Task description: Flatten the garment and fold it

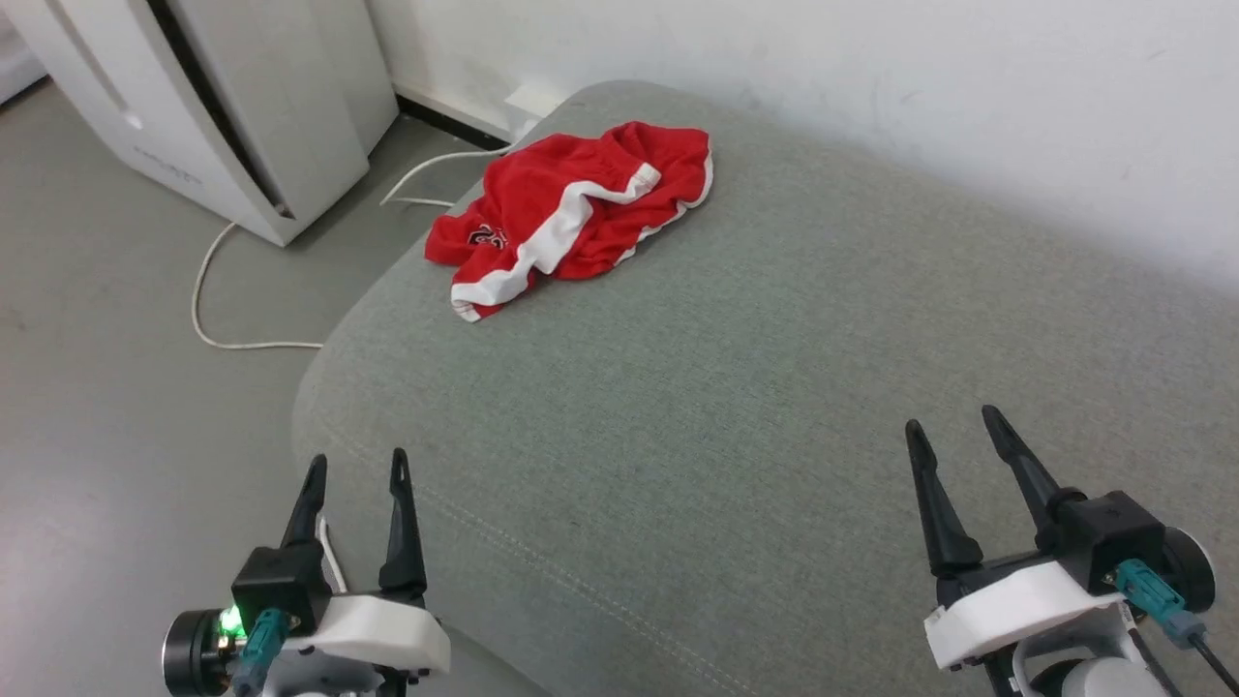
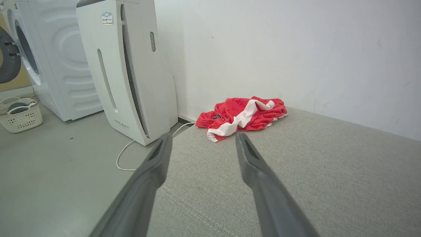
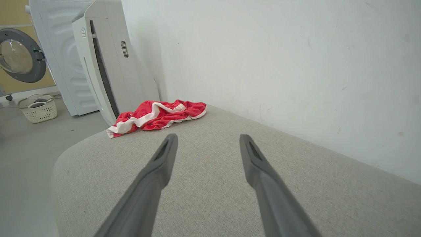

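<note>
The garment (image 1: 571,218), red shorts with white stripes and trim, lies crumpled at the far left corner of a grey-green cushioned surface (image 1: 736,387). It also shows ahead in the left wrist view (image 2: 241,117) and in the right wrist view (image 3: 154,115). My left gripper (image 1: 356,469) hovers open at the cushion's near left edge, far from the shorts, with nothing between its fingers (image 2: 154,164). Over the near right part my right gripper (image 1: 953,426) is open and empty, its fingers (image 3: 164,154) pointing toward the wall.
A white wall (image 1: 871,87) runs along the cushion's far side. A white appliance (image 1: 223,106) stands on the floor at the left with a white cable (image 1: 208,290) trailing beside the cushion. A washing machine (image 2: 39,59) and a white basket (image 2: 19,115) are farther left.
</note>
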You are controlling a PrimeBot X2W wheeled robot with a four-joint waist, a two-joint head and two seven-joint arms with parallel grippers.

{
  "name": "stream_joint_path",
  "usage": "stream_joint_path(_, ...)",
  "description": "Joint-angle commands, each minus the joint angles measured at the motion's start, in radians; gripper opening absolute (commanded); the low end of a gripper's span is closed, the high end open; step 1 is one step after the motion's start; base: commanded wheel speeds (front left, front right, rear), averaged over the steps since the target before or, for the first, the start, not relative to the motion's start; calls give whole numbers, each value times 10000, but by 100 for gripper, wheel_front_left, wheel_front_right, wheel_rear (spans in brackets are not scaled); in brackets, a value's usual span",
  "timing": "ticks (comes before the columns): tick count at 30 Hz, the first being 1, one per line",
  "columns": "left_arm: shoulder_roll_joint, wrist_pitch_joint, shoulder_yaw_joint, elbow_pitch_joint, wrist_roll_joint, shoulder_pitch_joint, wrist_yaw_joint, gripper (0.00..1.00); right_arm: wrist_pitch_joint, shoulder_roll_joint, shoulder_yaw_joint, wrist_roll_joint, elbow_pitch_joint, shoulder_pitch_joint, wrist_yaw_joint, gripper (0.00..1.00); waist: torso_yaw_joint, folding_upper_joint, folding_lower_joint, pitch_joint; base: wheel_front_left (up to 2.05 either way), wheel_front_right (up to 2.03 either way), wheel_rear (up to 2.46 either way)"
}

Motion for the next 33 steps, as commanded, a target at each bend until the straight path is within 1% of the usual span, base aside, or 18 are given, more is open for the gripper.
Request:
stream_joint_path(1, 59, -114, -25, 60, -77, 5, 66, 100, -84, 23, 44, 79, 23, -132, -10, 100, 142, 0, 0, 29, 0, 0, 0)
stream_joint_path(8, 33, -260, -67, 166, -233, -113, 98, 100, -151, 25, 69, 91, -41, -156, -11, 100, 434, 0, 0, 194, 0, 0, 0)
stream_joint_path(11, 27, -319, -85, 337, -516, -495, -83, 100, -125, 26, 103, 41, -109, -224, -11, 100, 466, 0, 0, 443, 0, 0, 0)
stream_joint_path(14, 89, -167, -120, 739, -800, -1395, -358, 100, -7, 26, 187, -114, -290, -393, -11, 100, 308, 0, 0, 971, 0, 0, 0)
stream_joint_path(18, 240, 282, 135, 1528, -1348, -3170, -727, 100, 245, 26, 323, -379, -636, -755, -11, 100, -333, 0, 0, 1972, 0, 0, 0)
stream_joint_path(22, 594, 908, 654, 2676, -2086, -5167, -1075, 100, 496, 26, 556, -675, -1010, -1161, -11, 100, -1186, 0, 0, 3149, 0, 0, 0)
stream_joint_path(25, 1068, 1450, 975, 3454, -2463, -6489, -1290, 100, 634, 26, 696, -886, -1303, -1506, -11, 100, -1902, 0, 0, 4082, 0, 0, 0)
stream_joint_path(28, 1619, 1853, 1410, 3945, -2904, -7542, -1497, 100, 672, 25, 768, -988, -1628, -1883, -11, 100, -2657, 0, 0, 5026, 0, 0, 0)
stream_joint_path(31, 2152, 2425, 1814, 4410, -3362, -8343, -1635, 100, 629, 23, 779, -985, -1913, -2217, -11, 100, -3323, 0, 0, 5851, 0, 0, 0)
stream_joint_path(33, 2335, 2785, 2062, 4536, -3702, -8753, -1657, 100, 596, 10, 808, -997, -2093, -2422, -11, 100, -3701, 0, 0, 6413, 0, 0, 0)
